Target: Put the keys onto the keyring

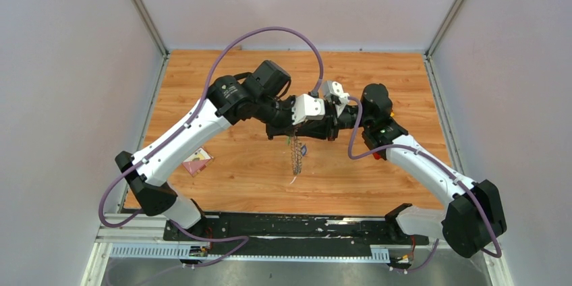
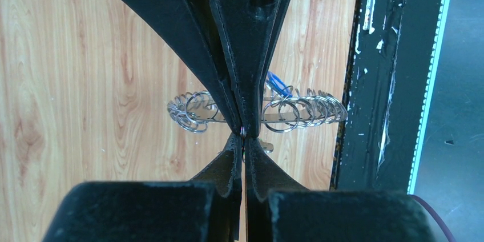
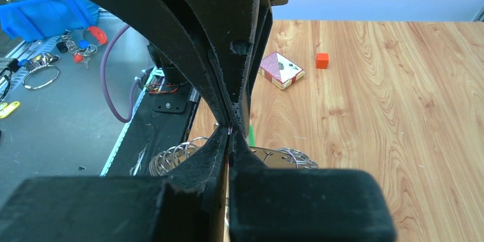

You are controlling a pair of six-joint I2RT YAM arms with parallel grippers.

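The keyring (image 1: 295, 158), a silver ring crowded with small silver loops, hangs edge-on above the middle of the table. Both grippers meet tip to tip at its top. In the left wrist view my left gripper (image 2: 242, 138) is shut on the thin ring wire, with the keyring (image 2: 302, 111) spread to both sides behind it. My right gripper (image 3: 229, 132) is shut on the same wire from the opposite side. A blue key (image 2: 278, 84) hangs by the ring, and a green key (image 3: 251, 133) shows as a sliver beside the fingers. Whether either key is threaded on is hidden.
A pink card box (image 1: 197, 161) lies on the wood at the left. A small red cube (image 1: 376, 156) sits under the right forearm. The black base rail (image 1: 297, 225) runs along the near edge. White walls close three sides. A blue bin (image 3: 45, 8) stands off the table.
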